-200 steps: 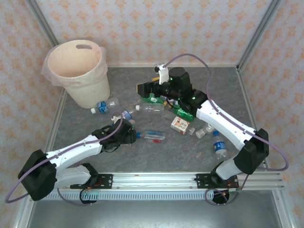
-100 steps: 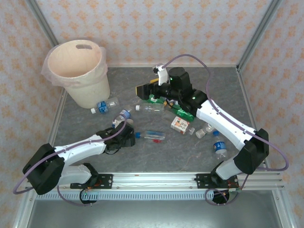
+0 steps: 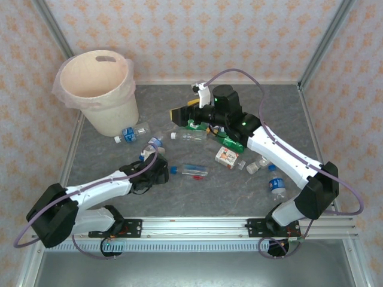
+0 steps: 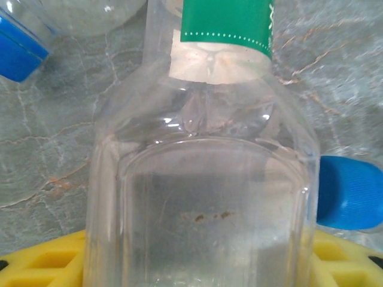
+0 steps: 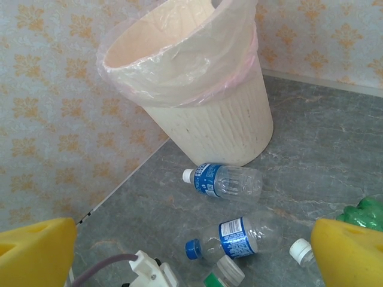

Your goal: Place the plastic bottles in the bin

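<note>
A clear plastic bottle (image 4: 203,197) with a green label lies between my left gripper's (image 4: 200,263) yellow fingers (image 4: 36,266). They stand close to both its sides, but contact is hidden. The same gripper (image 3: 157,170) sits low at centre left of the table. My right gripper (image 3: 182,113) hangs open and empty above green bottles (image 3: 194,124), its fingers (image 5: 350,254) wide apart. The cream bin (image 3: 99,89) (image 5: 203,113) stands at the back left. Two blue-labelled bottles (image 5: 224,180) (image 5: 242,236) lie by its base.
More bottles lie loose: one clear (image 3: 190,136), one with a red label (image 3: 192,171), and two at the right (image 3: 257,164) (image 3: 276,185). A small orange and white carton (image 3: 227,157) lies among them. Metal posts and papered walls close the table's sides.
My left gripper has slid a little over the green-labelled bottle and its jaws have narrowed around it. The right gripper shifted slightly left and has stayed open.
</note>
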Motion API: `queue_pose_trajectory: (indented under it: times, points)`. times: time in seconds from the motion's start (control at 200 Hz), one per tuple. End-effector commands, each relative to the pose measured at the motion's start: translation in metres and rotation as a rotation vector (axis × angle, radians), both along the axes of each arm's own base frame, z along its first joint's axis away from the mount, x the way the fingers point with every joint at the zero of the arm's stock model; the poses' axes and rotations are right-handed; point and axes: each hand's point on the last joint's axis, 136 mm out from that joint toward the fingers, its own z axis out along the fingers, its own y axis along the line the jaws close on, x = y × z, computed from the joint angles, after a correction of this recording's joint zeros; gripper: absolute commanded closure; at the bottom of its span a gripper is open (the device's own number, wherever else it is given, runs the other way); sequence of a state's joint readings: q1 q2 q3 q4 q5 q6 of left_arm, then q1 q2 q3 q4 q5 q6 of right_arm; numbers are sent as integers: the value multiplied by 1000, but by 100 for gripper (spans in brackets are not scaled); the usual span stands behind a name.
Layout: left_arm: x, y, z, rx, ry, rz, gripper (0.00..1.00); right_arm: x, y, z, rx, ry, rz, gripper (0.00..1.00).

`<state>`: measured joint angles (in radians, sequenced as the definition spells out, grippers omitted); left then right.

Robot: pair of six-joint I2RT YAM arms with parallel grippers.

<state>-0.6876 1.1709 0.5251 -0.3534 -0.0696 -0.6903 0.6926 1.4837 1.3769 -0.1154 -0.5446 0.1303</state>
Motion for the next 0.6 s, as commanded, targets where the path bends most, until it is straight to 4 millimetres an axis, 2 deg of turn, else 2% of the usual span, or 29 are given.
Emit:
queue_pose_trajectory:
  times: [0.0,0.195,0.445,0.591]
  points:
    - [6,5,25,-4,-67,42,44,-9,2,19,57,-38,53,0]
    - [20,17,76,-20,-214,115,44,-20,12,15,39,3,147,0]
    - [37,30,141,-21,-389,184,43,-35,16,21,61,-6,234,0]
    - [46,39,162,-25,-447,216,43,-39,16,24,73,-24,243,0]
